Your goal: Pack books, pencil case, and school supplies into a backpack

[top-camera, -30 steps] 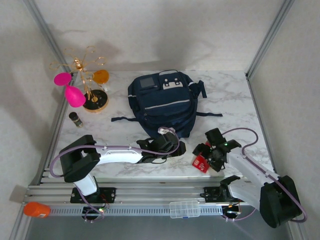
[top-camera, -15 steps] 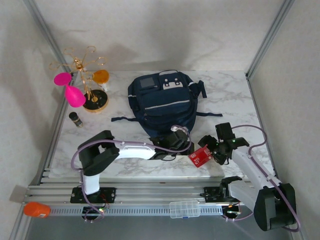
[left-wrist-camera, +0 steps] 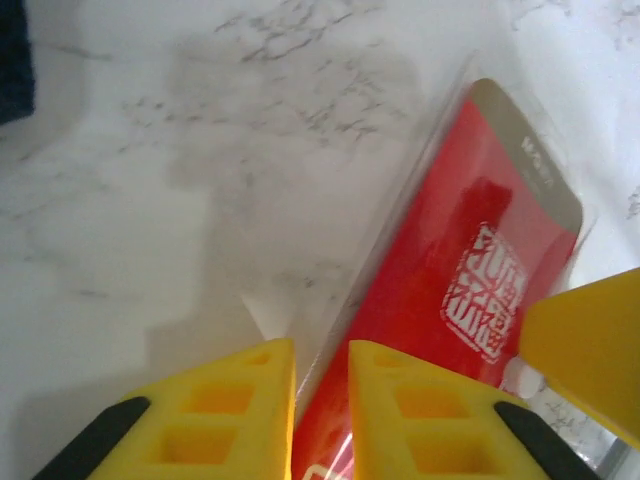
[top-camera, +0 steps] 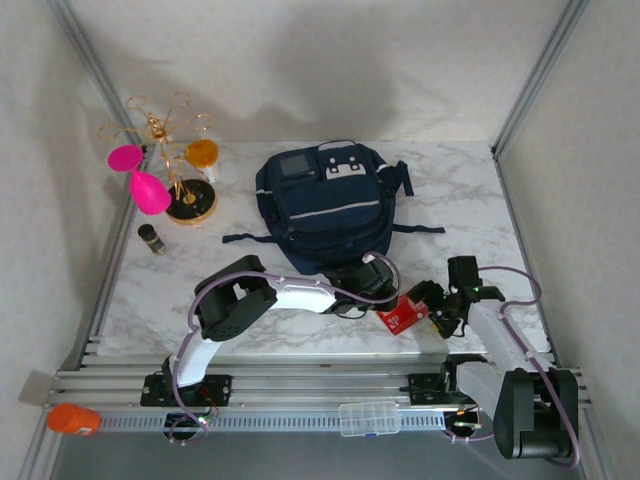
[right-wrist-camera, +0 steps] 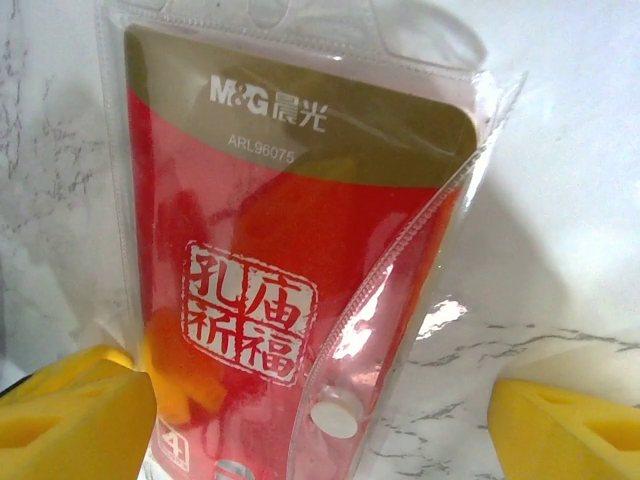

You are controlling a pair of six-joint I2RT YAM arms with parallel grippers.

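A clear plastic pouch of school supplies with a red card inside [top-camera: 403, 316] lies on the marble just in front of the navy backpack [top-camera: 325, 205]. My left gripper [top-camera: 385, 300] reaches in from the left. Its yellow fingers [left-wrist-camera: 240, 410] are nearly together on the pouch's clear edge [left-wrist-camera: 450, 290]. My right gripper [top-camera: 432, 305] stands open astride the pouch [right-wrist-camera: 290, 250], one finger [right-wrist-camera: 75, 410] against its left side and the other well clear on the right. That gripper's midpoint [right-wrist-camera: 320, 420] lies over the pouch's snap end. The books and the pencil case are out of view.
A gold stand with pink and orange glasses [top-camera: 170, 175] and a small dark bottle [top-camera: 151, 238] stand at the far left. The backpack's straps [top-camera: 245, 238] trail onto the table. A clear organiser box [top-camera: 372, 417] rests on the front rail.
My left arm has stretched right to the pouch and its jaws have closed on the clear edge. The right gripper has shifted right and narrowed slightly.
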